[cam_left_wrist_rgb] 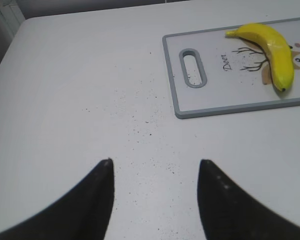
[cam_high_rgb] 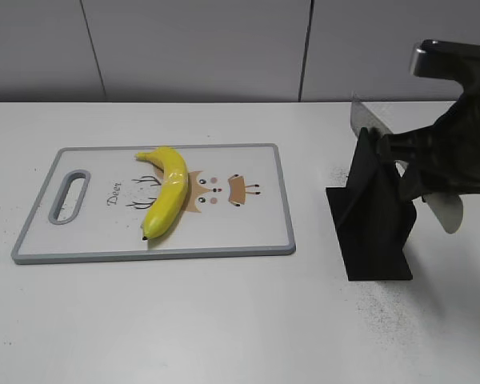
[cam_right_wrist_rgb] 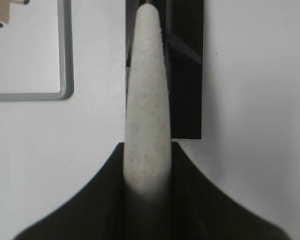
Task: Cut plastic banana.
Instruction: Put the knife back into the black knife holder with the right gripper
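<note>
On the cutting board (cam_high_rgb: 256, 232) lies the plastic banana (cam_high_rgb: 167, 192); right hand (cam_right_wrist_rgb: 147, 165) grips the knife handle (cam_right_wrist_rgb: 146, 110) at the black stand (cam_high_rgb: 376, 232), left hand (cam_left_wrist_rgb: 155, 170) gapes wide over the worktop (cam_left_wrist_rgb: 80, 90)

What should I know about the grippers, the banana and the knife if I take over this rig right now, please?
Right gripper: shut on the knife handle, knife still at the black stand.
Left gripper: open, empty, over bare table, short of the cutting board.
Plastic banana: whole, lying on the cutting board.
Done: knife gripped.
Left: lift the knife clear, carry it over, cut the banana; the left arm could probably steady it.
</note>
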Tool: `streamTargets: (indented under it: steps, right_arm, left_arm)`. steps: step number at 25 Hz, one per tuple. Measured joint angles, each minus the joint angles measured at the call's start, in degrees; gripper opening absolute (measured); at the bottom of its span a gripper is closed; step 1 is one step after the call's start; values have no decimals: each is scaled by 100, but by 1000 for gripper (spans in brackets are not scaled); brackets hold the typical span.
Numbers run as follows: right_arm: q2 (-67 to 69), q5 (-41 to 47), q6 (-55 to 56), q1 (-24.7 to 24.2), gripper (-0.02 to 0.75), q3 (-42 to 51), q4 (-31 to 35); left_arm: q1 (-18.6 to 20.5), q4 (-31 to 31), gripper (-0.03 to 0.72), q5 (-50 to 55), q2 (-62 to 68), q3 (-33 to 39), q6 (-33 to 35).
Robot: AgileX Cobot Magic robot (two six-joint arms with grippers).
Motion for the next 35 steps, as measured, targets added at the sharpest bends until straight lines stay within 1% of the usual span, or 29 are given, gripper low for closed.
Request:
streamTargets:
  steps: [4,8,10,11,13,15,17,18,21,25,27,28,32,35]
  right_arm:
    - [154,86,0,0,163,0,227]
    - [154,255,-16,0,163,0,295]
    - [154,377,-87,0,193,0,304]
    - [154,489,-125,0,243,0,316]
    - [154,577,-177,0,377,0,327]
    - [154,590,-263,0,536,0,327]
    - [142,595,-396,0,629,0,342]
    - [107,627,-500,0,650,0,373]
    - [-196,814,-1085,0,669,0,620]
    - [-961,1361,-2321,0,669,15,1202]
    - [-1447,1490,-2904,0,667,136,1400]
    - [-1729,1493,-3179,0,664,254,1434]
    - [-2903,1498,-3862,0,639,841,1439]
    - [-3756,1505,-4106,0,611,1286,1439]
  left_arm:
    - [0,0,501,0,0,0,0]
    - [0,0,501,0,0,0,0]
    - [0,0,501,0,0,0,0]
    - [0,0,501,0,0,0,0]
    - [0,0,501,0,0,0,0]
    - [0,0,501,0,0,0,0]
    - [0,0,501,0,0,0,0]
    - [0,0,501,0,0,0,0]
    - [0,0,501,0,0,0,0]
    - [0,0,501,0,0,0,0]
    - [0,0,508,0,0,0,0]
    - [0,0,524,0,0,0,0]
    - [0,0,636,0,0,0,0]
    - [0,14,661,0,0,0,-81]
